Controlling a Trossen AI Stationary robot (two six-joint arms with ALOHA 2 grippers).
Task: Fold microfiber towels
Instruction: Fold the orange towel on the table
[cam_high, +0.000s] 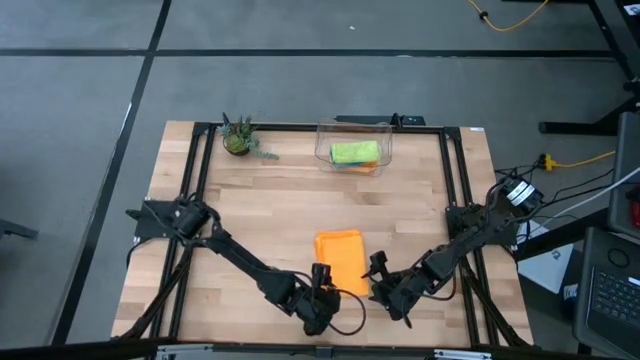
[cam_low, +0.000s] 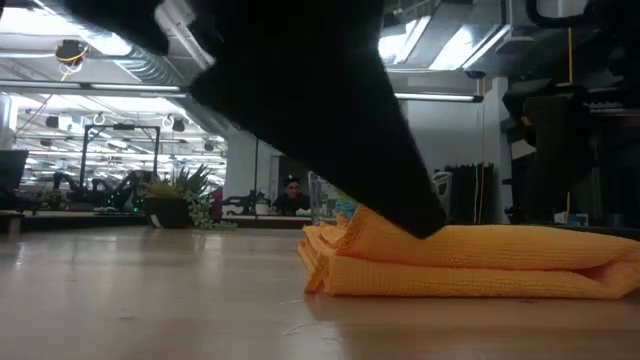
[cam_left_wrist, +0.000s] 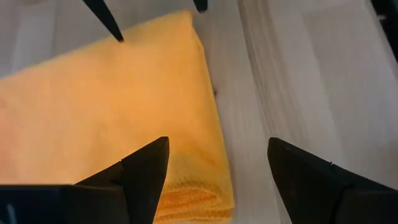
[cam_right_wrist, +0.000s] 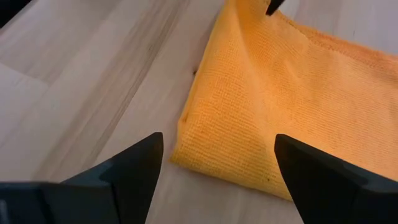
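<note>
An orange microfiber towel (cam_high: 340, 258) lies folded on the wooden table near its front edge, in stacked layers (cam_low: 470, 262). My left gripper (cam_high: 322, 285) hangs open at the towel's near left corner. One finger is over the cloth (cam_left_wrist: 112, 106) and the other over bare wood, with the gap (cam_left_wrist: 217, 146) above the towel's edge. My right gripper (cam_high: 378, 275) is open at the near right corner (cam_right_wrist: 186, 152), and its gap (cam_right_wrist: 217, 140) is over that corner. A lime green towel (cam_high: 354, 152) lies in the clear bin on an orange one. My left gripper has one dark fingertip (cam_low: 425, 225) down at the top of the folded orange towel in the low view. I cannot tell whether it touches the cloth.
The clear plastic bin (cam_high: 322, 140) stands at the far middle of the table. A small potted plant (cam_high: 238, 136) is at the far left. Bare wood lies left and right of the orange towel. Black frame rails run along the table's sides.
</note>
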